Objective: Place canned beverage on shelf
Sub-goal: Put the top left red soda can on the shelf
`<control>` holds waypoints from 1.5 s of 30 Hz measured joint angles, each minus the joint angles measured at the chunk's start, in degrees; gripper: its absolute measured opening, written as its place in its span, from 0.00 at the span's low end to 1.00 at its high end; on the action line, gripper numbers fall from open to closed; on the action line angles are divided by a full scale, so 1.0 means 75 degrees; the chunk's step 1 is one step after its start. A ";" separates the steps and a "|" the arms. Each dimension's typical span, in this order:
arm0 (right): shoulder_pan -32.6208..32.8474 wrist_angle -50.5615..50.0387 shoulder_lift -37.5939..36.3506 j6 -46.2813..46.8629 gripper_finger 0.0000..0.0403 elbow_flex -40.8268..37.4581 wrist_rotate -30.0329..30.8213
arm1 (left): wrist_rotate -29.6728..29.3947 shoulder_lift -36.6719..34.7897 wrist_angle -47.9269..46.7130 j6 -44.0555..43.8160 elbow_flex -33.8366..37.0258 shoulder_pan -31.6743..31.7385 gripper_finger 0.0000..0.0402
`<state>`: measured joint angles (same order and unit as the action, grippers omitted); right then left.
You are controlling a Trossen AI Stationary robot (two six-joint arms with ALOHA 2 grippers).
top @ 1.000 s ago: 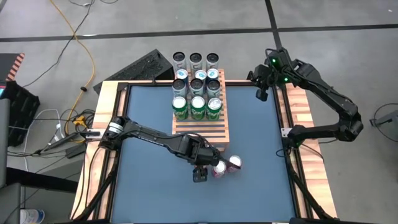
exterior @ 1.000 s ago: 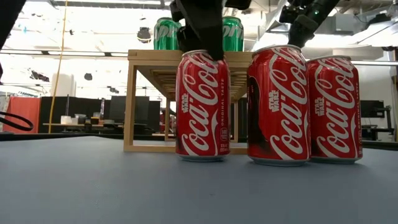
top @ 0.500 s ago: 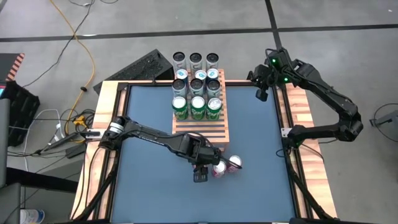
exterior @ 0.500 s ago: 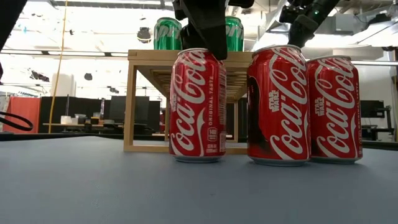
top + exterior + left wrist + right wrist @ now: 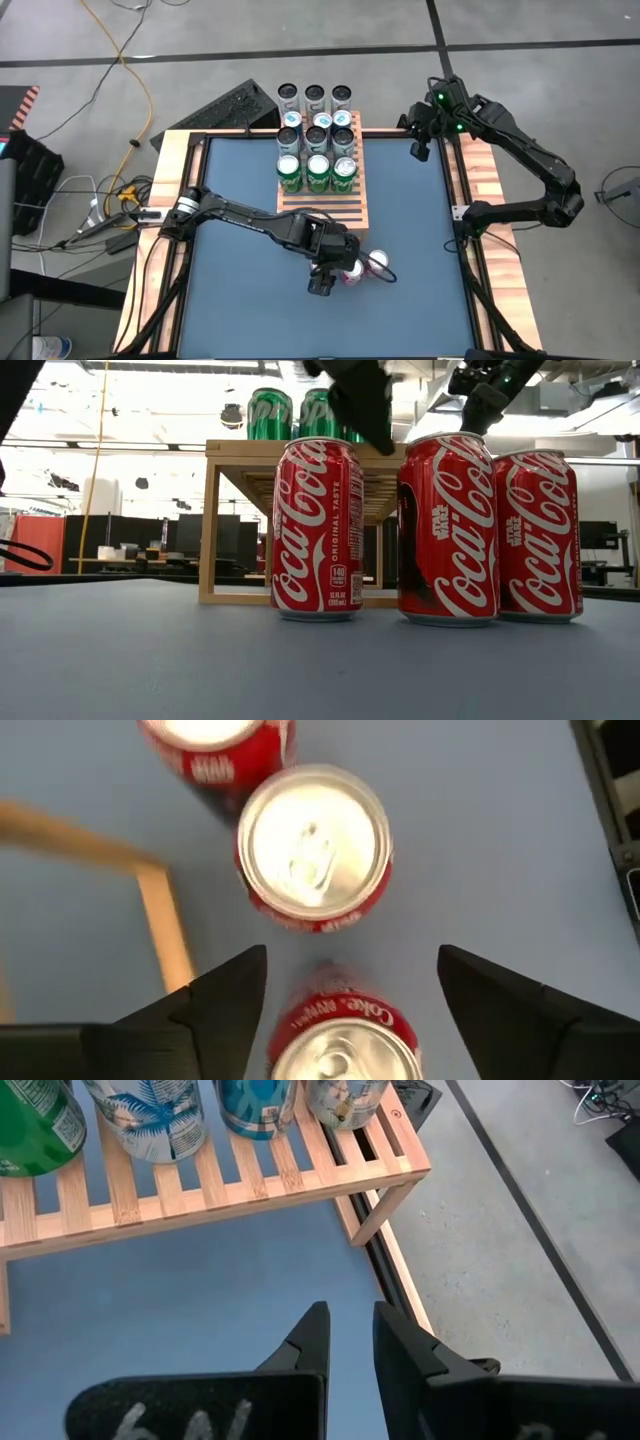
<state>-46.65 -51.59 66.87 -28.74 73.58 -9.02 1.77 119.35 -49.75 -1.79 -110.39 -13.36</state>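
L gripper (image 5: 340,995) is hovering spread over red cans (image 5: 362,268) at lower centre, just off shelf (image 5: 322,205) edge; R gripper (image 5: 348,1342), fingers nearly together, is waiting upper right.

Grey concrete floor (image 5: 560,90) w/ dark seam lines around the table. Yellow cable (image 5: 140,100) loops across floor at far left, black wedge-shaped box lying just beyond table's far edge. Low view: bright white room, dark desks & monitors (image 5: 130,540) far back left.
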 joint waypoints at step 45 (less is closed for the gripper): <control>0.0000 0.0083 -0.0005 0.0429 0.16 0.0003 0.0006 | 0.0775 -0.0364 -0.1444 0.3361 0.0006 0.0214 0.87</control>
<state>-46.65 -50.97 66.84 -25.53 73.60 -8.97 7.59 116.62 -60.58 23.41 -110.34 -11.75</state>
